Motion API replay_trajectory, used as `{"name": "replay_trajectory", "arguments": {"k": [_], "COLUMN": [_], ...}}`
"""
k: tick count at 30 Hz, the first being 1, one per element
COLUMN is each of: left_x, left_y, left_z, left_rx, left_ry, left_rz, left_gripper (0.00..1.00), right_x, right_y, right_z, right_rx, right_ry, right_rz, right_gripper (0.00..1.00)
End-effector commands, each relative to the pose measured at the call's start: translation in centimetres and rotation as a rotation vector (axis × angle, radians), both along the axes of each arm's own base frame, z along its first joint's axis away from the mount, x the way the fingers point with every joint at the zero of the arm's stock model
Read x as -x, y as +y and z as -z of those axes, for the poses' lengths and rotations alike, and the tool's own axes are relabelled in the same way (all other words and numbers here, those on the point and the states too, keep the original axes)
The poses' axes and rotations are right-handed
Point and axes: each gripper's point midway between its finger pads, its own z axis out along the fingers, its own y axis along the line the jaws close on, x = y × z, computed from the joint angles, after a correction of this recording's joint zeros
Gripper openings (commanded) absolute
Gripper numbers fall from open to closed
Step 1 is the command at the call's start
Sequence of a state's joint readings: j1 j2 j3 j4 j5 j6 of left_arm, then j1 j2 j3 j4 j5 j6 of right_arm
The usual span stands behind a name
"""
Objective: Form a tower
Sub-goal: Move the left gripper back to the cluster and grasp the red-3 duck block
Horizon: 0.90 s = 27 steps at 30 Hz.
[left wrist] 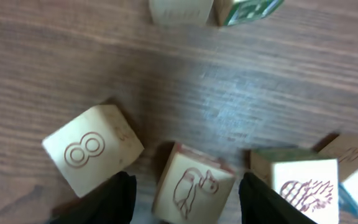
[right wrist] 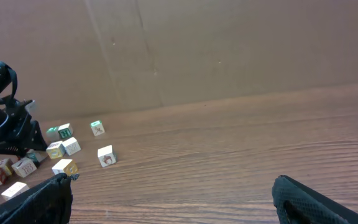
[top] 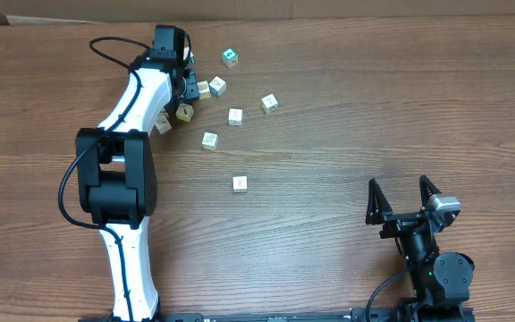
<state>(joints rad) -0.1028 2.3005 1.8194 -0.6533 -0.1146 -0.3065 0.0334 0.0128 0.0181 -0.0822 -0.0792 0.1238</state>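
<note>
No tower is in view; only single loose wooden cubes lie on the table. My left gripper point(top: 189, 85) reaches into the cluster at the back left. In the left wrist view the left gripper point(left wrist: 186, 186) stands open around a cube with a red animal outline point(left wrist: 194, 186), with a small gap on each side. A cube marked 8 point(left wrist: 92, 149) lies just left of the fingers, and a cube with a hatched red picture point(left wrist: 306, 186) just right. My right gripper point(top: 398, 188) is open and holds nothing, near the front right.
More loose cubes lie scattered: a green-printed one point(top: 230, 57) at the back, others point(top: 269, 103) point(top: 235, 116) point(top: 209, 139) towards the middle, and one alone point(top: 240, 183). A cardboard wall point(right wrist: 229, 50) stands behind the table.
</note>
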Motion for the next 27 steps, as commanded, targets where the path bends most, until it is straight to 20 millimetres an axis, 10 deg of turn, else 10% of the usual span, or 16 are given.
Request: {"name": "replay_trajectory", "arguments": {"k": [1,20,27], "left_x": [-0.5,-0.3,-0.3], "left_y": [-0.1,-0.2,-0.2], "left_z": [0.5,1.6,1.6], "left_rx": [0.0,-0.023,-0.024], "left_ry": [-0.006,0.011,0.012], "left_rz": [0.024,0.072,0.073], "left_gripper": [0.52,0.25,0.33], "right_x": [0.0,0.0,0.0], "right_y": [0.0,0.0,0.0], "right_z": [0.1,0.1,0.1], "right_rx": [-0.003,-0.003,-0.003], "right_ry": [-0.005,-0.005,-0.005], "right_rz": [-0.001,-0.001,-0.001], "right_gripper": [1.0,1.0,1.0]}}
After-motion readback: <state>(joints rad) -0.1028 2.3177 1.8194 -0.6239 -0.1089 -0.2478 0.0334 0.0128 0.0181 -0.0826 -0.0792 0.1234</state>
